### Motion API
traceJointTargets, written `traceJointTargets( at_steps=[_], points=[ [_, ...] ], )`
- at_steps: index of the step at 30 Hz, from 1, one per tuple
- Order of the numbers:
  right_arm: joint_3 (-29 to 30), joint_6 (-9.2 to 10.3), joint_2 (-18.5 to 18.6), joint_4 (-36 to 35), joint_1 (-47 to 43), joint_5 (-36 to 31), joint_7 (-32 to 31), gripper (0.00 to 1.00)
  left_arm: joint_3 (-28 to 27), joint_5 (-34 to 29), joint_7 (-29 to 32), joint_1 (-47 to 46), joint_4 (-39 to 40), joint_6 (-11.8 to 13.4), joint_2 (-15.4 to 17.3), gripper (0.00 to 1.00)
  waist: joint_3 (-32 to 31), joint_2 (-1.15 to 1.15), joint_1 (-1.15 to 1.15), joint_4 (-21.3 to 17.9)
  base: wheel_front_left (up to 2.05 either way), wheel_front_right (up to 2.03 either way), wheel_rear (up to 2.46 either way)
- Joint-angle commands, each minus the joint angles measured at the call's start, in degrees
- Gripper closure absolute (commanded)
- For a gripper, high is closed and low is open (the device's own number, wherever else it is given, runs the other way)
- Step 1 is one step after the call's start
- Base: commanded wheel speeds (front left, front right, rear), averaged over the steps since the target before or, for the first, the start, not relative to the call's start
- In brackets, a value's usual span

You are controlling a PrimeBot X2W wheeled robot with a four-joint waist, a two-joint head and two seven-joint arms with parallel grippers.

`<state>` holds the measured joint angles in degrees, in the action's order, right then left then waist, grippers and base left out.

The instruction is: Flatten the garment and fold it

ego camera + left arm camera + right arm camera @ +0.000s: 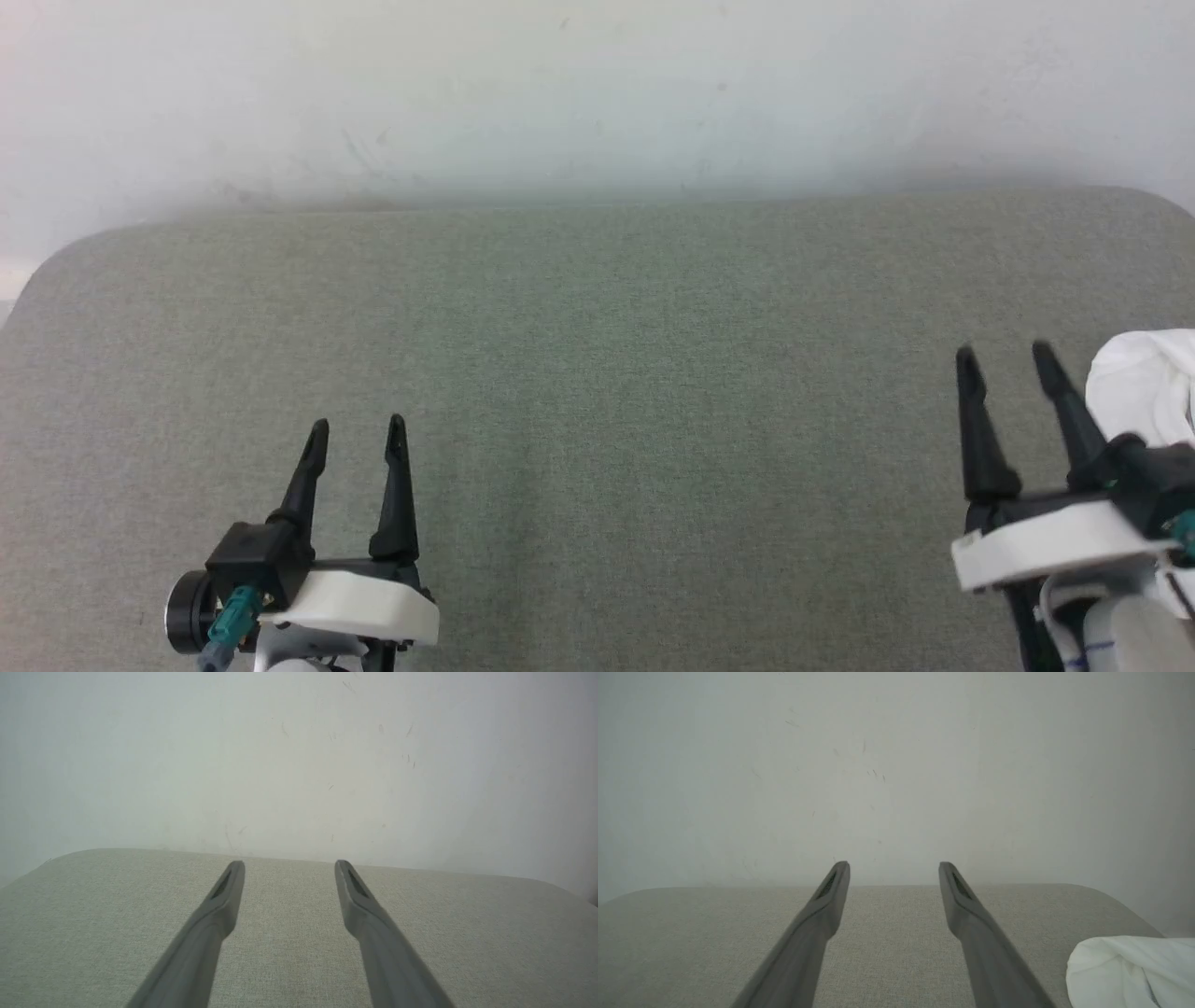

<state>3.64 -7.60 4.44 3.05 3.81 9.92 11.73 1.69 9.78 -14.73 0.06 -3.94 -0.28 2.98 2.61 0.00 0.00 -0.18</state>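
Garment (1144, 387) (1125, 966): lying crumpled in a soft white heap on the right side of the table (597, 327), not yet flattened or folded (a thin dark line showing in one fold, too small to identify).

Garment's grip status: resting loose on the table, being held by nothing.

Right gripper (1004, 353) (893, 865): hanging over the right part of the table with its two dark fingers spread fully apart and pointing toward the table's far edge, clasping nothing.

Right gripper and garment: standing just beside each other above the table (a narrow strip of table cloth showing between the nearer finger and the heap in the right wrist view).

Left gripper (358, 423) (289, 863): hanging over the left front part of the table, fingers likewise gaping wide and carrying nothing, pointing toward the table's far edge.

Table: spreading grey-green and cloth-covered, with rounded far corners.

Wall (597, 93): rising pale and faintly scuffed right behind the table's far edge (small marks showing in both wrist views).
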Motion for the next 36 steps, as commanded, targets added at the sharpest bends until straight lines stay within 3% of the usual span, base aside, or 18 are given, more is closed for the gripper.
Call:
traceJointTargets(
  at_steps=[1,21,22,36],
  points=[
    [-0.17,0.11,-0.28,0.31,-0.89,-0.65,0.53,0.00,0.18,0.21,-0.27,0.41,-0.21,0.40,-0.09,0.00,-0.32,0.00,0.00,0.35,0.00,0.00,0.00],
    [-1.23,0.11,-1.48,2.04,-2.98,-2.62,2.02,0.00,1.43,0.86,-0.27,1.41,-0.55,1.61,-0.10,0.00,-1.40,0.00,0.00,0.74,0.00,0.00,0.00],
    [-1.29,0.00,-1.27,1.93,-2.88,-2.49,1.61,1.00,1.44,0.75,0.00,0.76,-0.72,1.43,0.00,1.00,-1.41,0.00,0.00,0.74,0.00,0.00,0.00],
    [-1.52,0.00,-1.26,1.48,-2.96,-3.11,0.28,1.00,1.16,-0.11,1.34,0.67,-0.33,1.31,0.00,1.00,-1.53,0.00,0.00,0.69,0.00,0.00,0.00]
  ],
)
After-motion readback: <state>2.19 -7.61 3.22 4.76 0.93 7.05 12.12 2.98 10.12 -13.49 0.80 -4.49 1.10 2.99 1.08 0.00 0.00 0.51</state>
